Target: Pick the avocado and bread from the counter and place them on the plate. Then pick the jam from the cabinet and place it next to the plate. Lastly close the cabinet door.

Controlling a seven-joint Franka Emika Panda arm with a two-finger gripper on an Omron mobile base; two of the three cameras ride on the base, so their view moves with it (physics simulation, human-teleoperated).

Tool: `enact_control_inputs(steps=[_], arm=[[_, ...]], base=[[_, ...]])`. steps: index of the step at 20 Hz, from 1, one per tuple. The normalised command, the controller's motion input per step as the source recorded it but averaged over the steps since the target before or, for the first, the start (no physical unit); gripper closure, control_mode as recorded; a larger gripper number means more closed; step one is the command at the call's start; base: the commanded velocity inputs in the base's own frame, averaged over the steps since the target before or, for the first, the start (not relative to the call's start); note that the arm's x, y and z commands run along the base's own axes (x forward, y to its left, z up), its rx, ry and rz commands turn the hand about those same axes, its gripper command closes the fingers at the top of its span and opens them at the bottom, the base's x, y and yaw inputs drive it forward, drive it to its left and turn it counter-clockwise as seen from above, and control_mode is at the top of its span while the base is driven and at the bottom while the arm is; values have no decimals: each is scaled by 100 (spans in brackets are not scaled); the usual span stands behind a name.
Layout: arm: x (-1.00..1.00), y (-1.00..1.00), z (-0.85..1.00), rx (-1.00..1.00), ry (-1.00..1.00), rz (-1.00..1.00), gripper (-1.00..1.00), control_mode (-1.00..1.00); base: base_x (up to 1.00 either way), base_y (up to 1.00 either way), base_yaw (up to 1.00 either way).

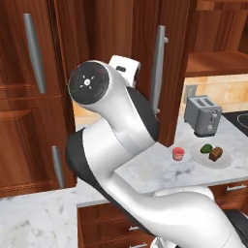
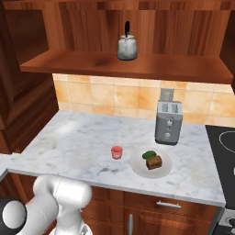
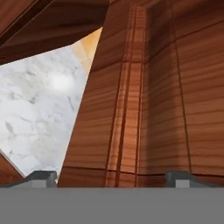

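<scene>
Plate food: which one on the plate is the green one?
The avocado, the small round dark-green piece at the back of the plate. The bread beside it is a brown chunk with a darker crust.

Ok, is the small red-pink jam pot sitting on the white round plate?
No, the small red-pink jam pot stands on the marble counter beside the white round plate, apart from it.

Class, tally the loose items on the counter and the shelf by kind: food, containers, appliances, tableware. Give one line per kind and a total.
Food: 2, the avocado and the bread
Containers: 1, the jam
Appliances: 2, the toaster and the kettle
Tableware: 1, the plate
Total: 6
</scene>
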Motion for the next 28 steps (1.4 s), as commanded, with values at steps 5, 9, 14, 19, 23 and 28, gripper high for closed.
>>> enact_control_inputs(steps=[5,9,14,19,23,28], arm=[[38,-50,-19,3,-13,-2,-100,-100],[42,-46,-5,4,-1,-4,-100,-100],[37,-44,0,6,5,-3,-100,-100],[42,-44,0,12,3,0,-100,-100],[50,-42,0,16,0,0,-100,-100],[61,-35,-6,16,-1,0,-100,-100]], base=[[0,0,0],[0,0,0],[0,0,0],[0,0,0],[0,0,0],[0,0,0]])
